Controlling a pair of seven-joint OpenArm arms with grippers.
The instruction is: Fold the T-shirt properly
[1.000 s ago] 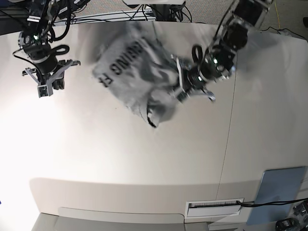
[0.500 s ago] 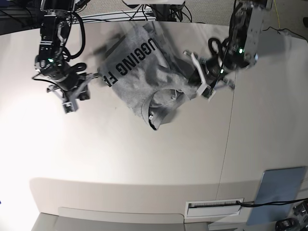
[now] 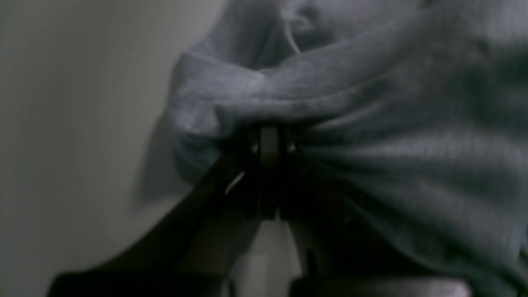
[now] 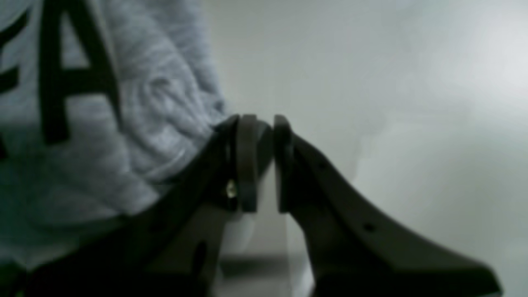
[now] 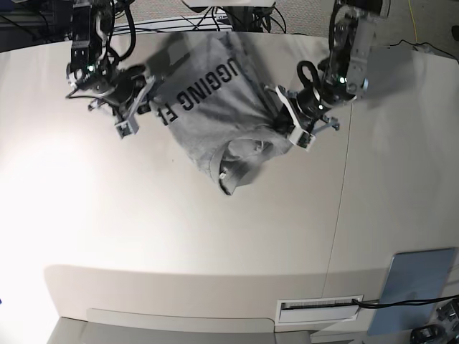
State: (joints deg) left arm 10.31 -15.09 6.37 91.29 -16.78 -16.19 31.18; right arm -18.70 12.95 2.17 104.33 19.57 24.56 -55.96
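On the white table (image 5: 179,229), the grey T-shirt (image 5: 215,115) lies crumpled, lettering up.

Count, base view:
- T-shirt (image 5: 215,107): one, grey, black block lettering on upper face.
- Arms: two, one claw each — left claw (image 5: 295,127), right claw (image 5: 133,115); two claws total.
- Table (image 5: 179,229): one, pale top.
- Blue-grey rectangular pad (image 5: 416,287): one, near-right corner of table.
- White slotted plate (image 5: 319,308): one, near table's front edge.
- Cable bundle (image 5: 215,18): one cluster behind table; strand count not legible.
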